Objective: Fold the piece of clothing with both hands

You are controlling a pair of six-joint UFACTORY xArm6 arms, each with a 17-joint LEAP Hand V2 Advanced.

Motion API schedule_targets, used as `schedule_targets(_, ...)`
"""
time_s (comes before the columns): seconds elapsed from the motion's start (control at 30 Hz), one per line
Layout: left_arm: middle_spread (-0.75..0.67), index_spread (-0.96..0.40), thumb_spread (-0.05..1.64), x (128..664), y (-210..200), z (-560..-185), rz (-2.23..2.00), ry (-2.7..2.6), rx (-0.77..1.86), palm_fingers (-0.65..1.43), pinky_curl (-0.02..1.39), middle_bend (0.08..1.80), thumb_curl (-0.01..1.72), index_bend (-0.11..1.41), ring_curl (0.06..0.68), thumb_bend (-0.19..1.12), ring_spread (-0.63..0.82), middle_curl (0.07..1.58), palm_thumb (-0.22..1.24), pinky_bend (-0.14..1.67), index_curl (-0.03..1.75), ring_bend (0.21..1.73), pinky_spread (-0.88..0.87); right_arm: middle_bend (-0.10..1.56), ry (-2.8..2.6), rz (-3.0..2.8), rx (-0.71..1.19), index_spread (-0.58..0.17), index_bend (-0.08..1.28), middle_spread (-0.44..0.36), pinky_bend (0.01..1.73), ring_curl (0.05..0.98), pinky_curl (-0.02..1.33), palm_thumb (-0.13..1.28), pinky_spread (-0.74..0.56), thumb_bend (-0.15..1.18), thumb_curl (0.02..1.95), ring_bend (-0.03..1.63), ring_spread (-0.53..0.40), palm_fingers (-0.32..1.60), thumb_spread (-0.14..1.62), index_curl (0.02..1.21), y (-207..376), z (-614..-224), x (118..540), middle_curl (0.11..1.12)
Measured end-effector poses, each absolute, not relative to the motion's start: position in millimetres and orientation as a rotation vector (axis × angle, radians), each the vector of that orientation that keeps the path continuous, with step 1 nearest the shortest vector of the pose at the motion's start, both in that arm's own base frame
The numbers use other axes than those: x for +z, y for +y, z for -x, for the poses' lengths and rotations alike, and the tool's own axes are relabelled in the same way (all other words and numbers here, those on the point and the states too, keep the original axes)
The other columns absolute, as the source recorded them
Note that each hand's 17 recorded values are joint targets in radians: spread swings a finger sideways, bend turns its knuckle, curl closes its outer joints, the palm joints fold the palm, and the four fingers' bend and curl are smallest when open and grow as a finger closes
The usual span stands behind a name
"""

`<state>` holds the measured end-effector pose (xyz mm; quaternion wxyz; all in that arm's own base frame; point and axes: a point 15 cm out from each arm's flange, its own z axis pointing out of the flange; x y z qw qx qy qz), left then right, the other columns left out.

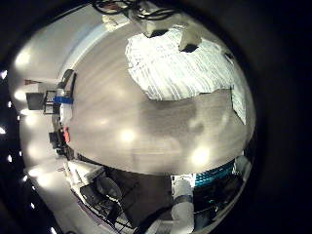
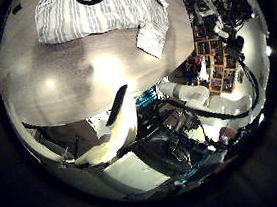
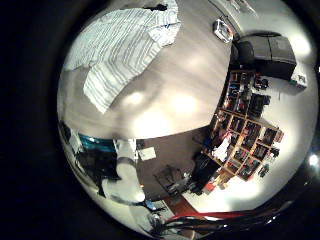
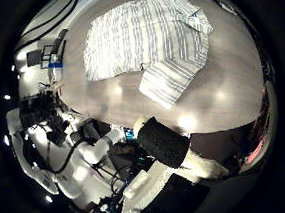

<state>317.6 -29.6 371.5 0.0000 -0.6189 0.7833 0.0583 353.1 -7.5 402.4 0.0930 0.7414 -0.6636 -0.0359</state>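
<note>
Fingers of the right hand (image 4: 164,142) are seen only as a single black part with a white base reaching in from the edge of the right thumb side palm view, close to the camera and over the table's near rim; whether that hand is spread or curled cannot be told from this, and nothing is seen held in it. Something similar is seen of the left hand (image 2: 116,114) in the left thumb side palm view, where one black-and-white finger is stretched out fairly straight above the table edge, clear of the cloth, so that this hand appears relaxed and empty. Beyond the fingers, a wide stretch of bare table (image 4: 221,90) is shown, pale and marked by bright spots of reflected light. Farther out, the shirt (image 4: 146,36) is laid flat on the table, a striped, short-sleeved piece of clothing in light and dark bands, with one sleeve spread toward the near side and the collar at the far end. It is also seen in the left little finger side palm view, where the shirt (image 1: 185,63) lies well apart from the palm. In the right little finger side palm view, shelves (image 3: 240,120) crowded with objects are visible past the table.
</note>
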Motion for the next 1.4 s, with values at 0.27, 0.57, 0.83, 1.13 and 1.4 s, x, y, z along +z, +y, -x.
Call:
schedule_targets(0.27,0.19,-0.08,1.19,364,-28,-314,1.955,2.464,0.206,0.23,0.34,0.17,0.29,0.19,0.201,-0.02,0.36,0.28,0.30,0.23,0.43,0.55,0.40,0.31,-1.958,-2.190,-0.136,-0.410,0.18,-0.063,0.50,0.176,0.21,0.35,0.33,-0.01,0.26,0.60,0.010,0.34,1.31,0.32,-5,-354,395,0.38)
schedule_targets(0.57,0.18,-0.09,1.19,333,3,-328,1.927,2.468,0.221,0.24,0.33,0.17,0.29,0.20,0.198,-0.02,0.35,0.28,0.31,0.22,0.44,0.55,0.40,0.30,-1.949,-2.172,-0.198,-0.403,0.17,-0.078,0.49,0.179,0.20,0.34,0.34,-0.01,0.26,0.59,0.004,0.35,1.32,0.32,-2,-345,388,0.38)
schedule_targets(0.83,0.22,-0.07,1.05,274,30,-367,1.899,2.492,0.207,0.12,0.36,0.16,0.29,0.15,0.215,-0.04,0.37,0.28,0.21,0.30,0.39,0.60,0.42,0.30,-1.975,-2.122,-0.243,-0.399,0.17,-0.080,0.48,0.183,0.19,0.36,0.34,-0.01,0.26,0.59,0.000,0.35,1.31,0.32,-13,-341,377,0.38)
schedule_targets(1.13,0.25,-0.07,0.96,215,13,-396,1.824,2.572,0.222,0.04,0.36,0.18,0.30,0.16,0.219,-0.03,0.42,0.28,0.16,0.36,0.35,0.62,0.43,0.29,-1.940,-2.083,-0.316,-0.400,0.17,-0.079,0.47,0.182,0.19,0.36,0.34,-0.01,0.26,0.56,-0.001,0.35,1.31,0.32,-17,-329,348,0.38)
schedule_targets(1.4,0.15,-0.07,0.95,191,4,-424,1.843,2.583,0.252,0.16,0.33,0.23,0.31,0.22,0.202,-0.02,0.38,0.31,0.19,0.28,0.37,0.58,0.42,0.29,-1.944,-2.089,-0.308,-0.401,0.17,-0.079,0.47,0.187,0.19,0.36,0.34,-0.01,0.26,0.55,-0.001,0.35,1.31,0.32,-17,-330,348,0.38)
